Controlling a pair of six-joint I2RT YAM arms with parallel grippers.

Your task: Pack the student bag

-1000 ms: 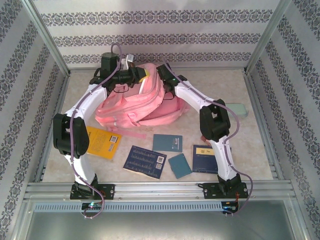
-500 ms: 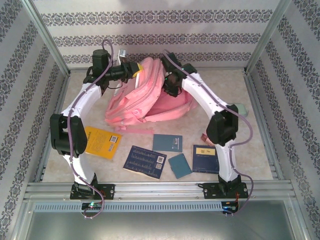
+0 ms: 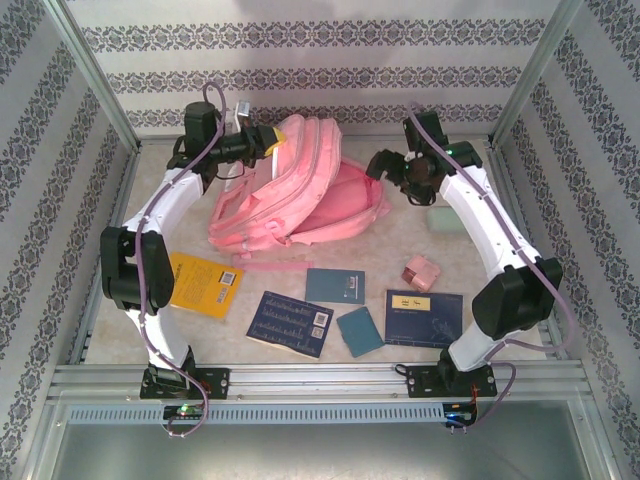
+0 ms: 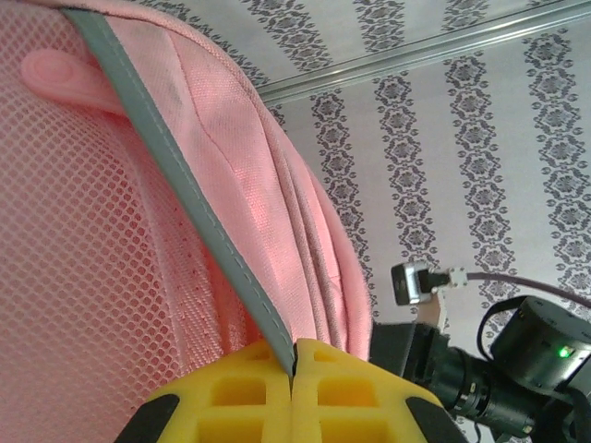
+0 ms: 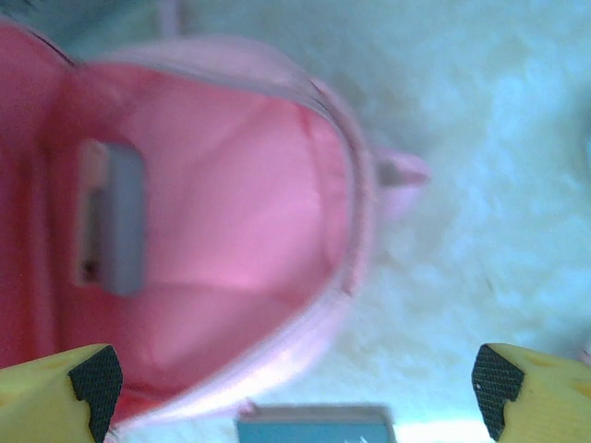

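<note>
Pink student bag (image 3: 300, 195) sits at the far middle of the counter (image 3: 385, 258), its top end raised and its main compartment gaping toward the right.

The left end effector (image 4: 293, 358) is fully closed at the bag's raised top. Its yellow fingers (image 4: 323, 355) pinch a grey trim strip (image 4: 189, 198) that runs along the pink fabric beside a mesh panel (image 4: 83, 277), and by that strip it has hold of the bag.

The right end effector (image 5: 295, 378) stands spread wide with nothing between its fingertips. It hangs just right of the bag's open mouth and apart from it. Its wrist camera looks into the pink lining, where a small grey tag (image 5: 115, 217) shows, though that view is blurred.

Further right of the bag, past the right end effector, a pale green block (image 3: 446, 218) lies flat.

On the near side of the bag the other things are spread over the counter:
- A yellow book (image 3: 205, 283) lies to the near left, partly under the left arm's elbow.
- A small teal book (image 3: 334, 285) lies straight in front of the bag.
- A dark blue book (image 3: 291, 323) with a white label is just nearer than the teal book, to its left.
- A teal square (image 3: 360, 331) lies beside the dark blue book on the right.
- A navy book (image 3: 424, 318) comes next, well to the bag's near right.
- A small pink box (image 3: 421, 272) sits between the navy book and the bag.
</note>
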